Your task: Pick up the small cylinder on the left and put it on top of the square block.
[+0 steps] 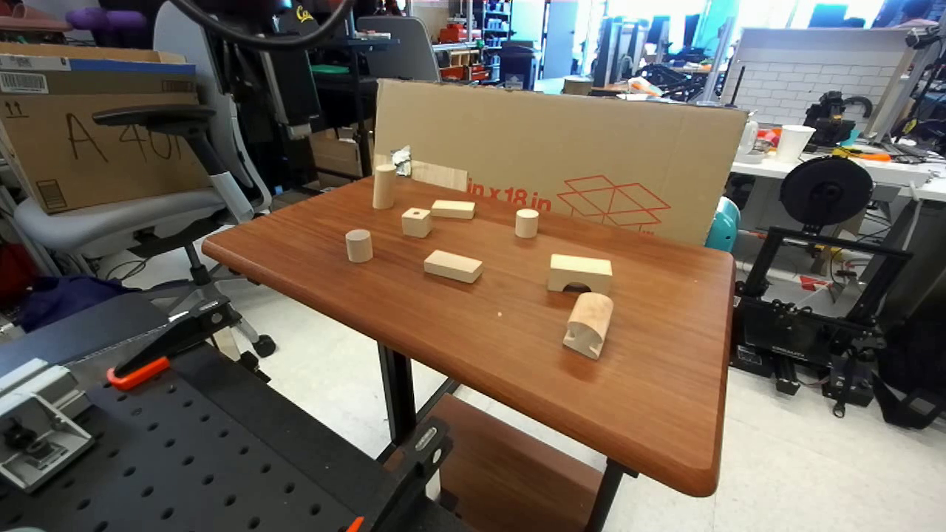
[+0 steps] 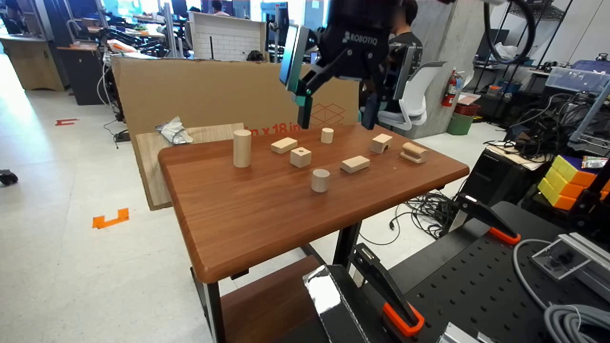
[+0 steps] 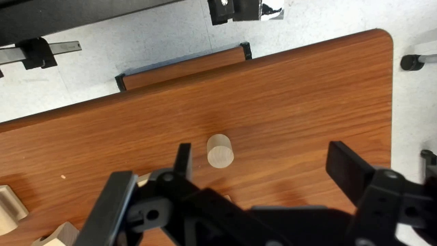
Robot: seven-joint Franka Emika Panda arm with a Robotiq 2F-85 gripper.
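"Small cylinder: where are you seeing it?"

"It's standing upright on the bench, showing whole in all three views. The claw is hanging above, its fingers sitting wide apart."

"And the square block?"

"Resting near the small cylinder but apart from it, a round hole showing in its top."

"What's getting hidden?"

"In the wrist view, the claw is covering much of the bench. A pale sliver and a tiny pale corner are peeking out, and I'm failing to tell which blocks they're belonging to. The grooved block is running off the left edge, the arched block off the bottom."

"And from outside?"

"In an exterior view, above the white lettering, the claw is running off the top. In an exterior view with a black cable looping overhead, I'm not making out the claw."
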